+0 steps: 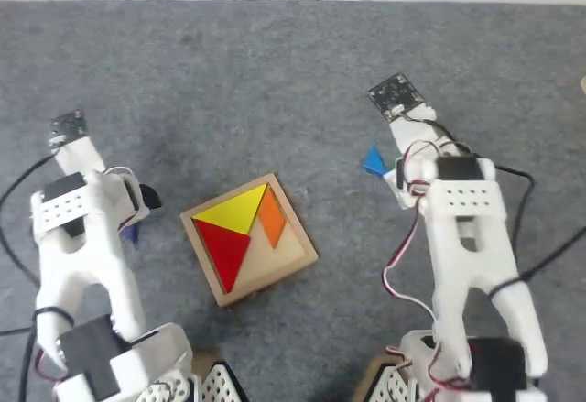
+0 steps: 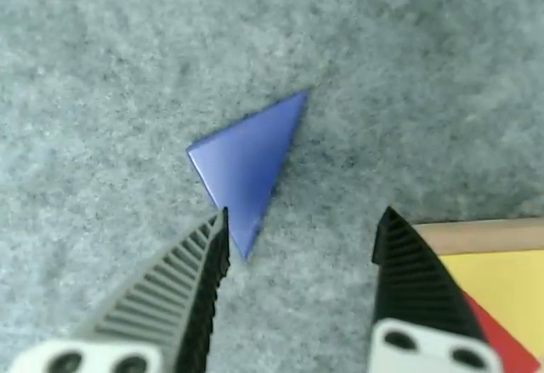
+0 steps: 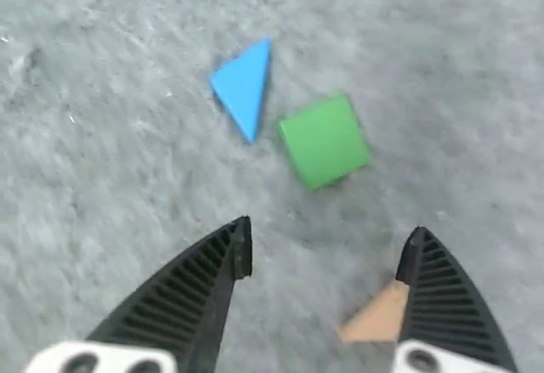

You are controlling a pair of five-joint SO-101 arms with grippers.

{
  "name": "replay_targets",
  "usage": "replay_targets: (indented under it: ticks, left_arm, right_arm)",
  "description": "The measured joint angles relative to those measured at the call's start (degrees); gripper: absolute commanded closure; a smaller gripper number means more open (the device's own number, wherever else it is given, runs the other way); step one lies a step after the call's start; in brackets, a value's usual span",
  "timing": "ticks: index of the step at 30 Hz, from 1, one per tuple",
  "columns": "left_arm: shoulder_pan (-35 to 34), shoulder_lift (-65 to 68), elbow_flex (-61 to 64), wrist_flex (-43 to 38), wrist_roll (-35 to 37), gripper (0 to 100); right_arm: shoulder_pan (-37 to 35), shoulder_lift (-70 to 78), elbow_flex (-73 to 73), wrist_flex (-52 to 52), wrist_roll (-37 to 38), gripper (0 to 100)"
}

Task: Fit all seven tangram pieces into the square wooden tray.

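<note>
— Start on the left. What's that arm doing?

— The left gripper (image 2: 304, 216) hangs low over the grey carpet (image 1: 275, 81), fingers spread wide, nothing between them. A dark blue triangle (image 2: 246, 165) lies flat just in front of it, and one fingertip (image 2: 219, 220) sits right at the triangle's near corner. I can't tell whether it touches.

— And the tray?

— The tray (image 1: 201, 263) sits between the two arms, turned cornerwise, just beside that left gripper. Three pieces lie flat inside: a yellow triangle (image 1: 236, 210) along the far edge, a red triangle (image 1: 222, 246) against it on the near-left side, and an orange piece (image 1: 272, 221) tucked in by the yellow one's right. The near-right part of the floor is bare wood.

— The right side?

— The right gripper (image 3: 330, 227) is spread too, holding nothing, up off the carpet. Ahead of it lie a light blue triangle (image 3: 244, 88) and a green square (image 3: 323, 141), close together but not touching. A tan piece (image 3: 374, 320) lies by one of its fingers, partly hidden behind it. All three are on the carpet, well apart from the tray.
</note>
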State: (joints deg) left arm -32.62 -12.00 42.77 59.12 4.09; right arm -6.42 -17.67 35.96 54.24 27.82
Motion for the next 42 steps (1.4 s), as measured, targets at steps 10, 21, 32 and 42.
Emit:
replay_targets:
  ticks: [10, 21, 32, 42]
  left_arm:
    - [-0.35, 0.0, 0.0, -2.37, 2.11, 74]
    - [-0.35, 0.0, 1.23, -5.19, 2.55, 74]
    - [-2.02, 0.0, 2.2, -7.3, 2.81, 74]
    - [-2.02, 0.0, 2.2, -7.74, 2.55, 74]
  right_arm:
    - [-3.78, 3.96, 3.25, -7.74, -7.3, 71.0]
    - [-4.31, 3.96, 4.4, -8.97, -7.74, 71.0]
    - [1.05, 4.75, 4.04, -10.02, -7.82, 71.0]
    - [2.02, 8.18, 0.7, -10.55, -7.82, 71.0]
